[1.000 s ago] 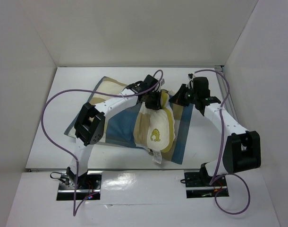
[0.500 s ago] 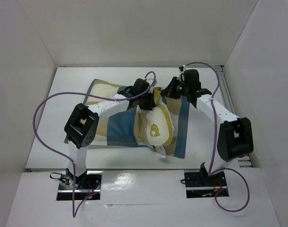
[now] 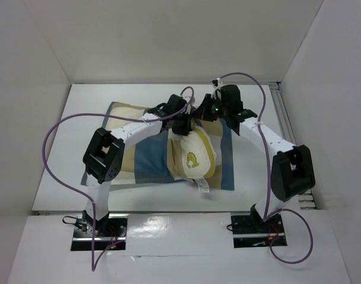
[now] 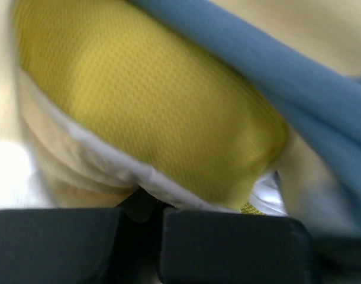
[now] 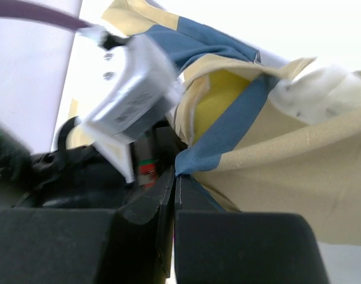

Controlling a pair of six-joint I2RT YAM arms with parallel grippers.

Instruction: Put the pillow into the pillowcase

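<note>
The checked blue, tan and cream pillowcase [image 3: 148, 160] lies across the middle of the table. The cream pillow [image 3: 195, 155] with its yellow logo sticks out of the pillowcase's mouth toward the near edge, white tag at its corner. My left gripper [image 3: 181, 123] is at the pillow's far end, shut on the pillow's white seam [image 4: 109, 160] beside the yellow band [image 4: 157, 106]. My right gripper [image 3: 204, 112] sits just right of it. In the right wrist view its jaws [image 5: 177, 174] are shut on the blue edge of the pillowcase [image 5: 228, 127], pulled up over the yellow pillow end [image 5: 225, 94].
White walls close in the table [image 3: 62, 171] on the left, back and right. A metal rail [image 3: 284, 118] runs along the right side. Purple cables [image 3: 53, 142] loop from both arms. The left arm's white link [image 5: 133, 100] hangs close beside the right gripper.
Both grippers have moved left, the right one also toward the back wall, dragging the pillow and pillowcase with them. The pillow's visible part has shrunk slightly. Both grips have held.
</note>
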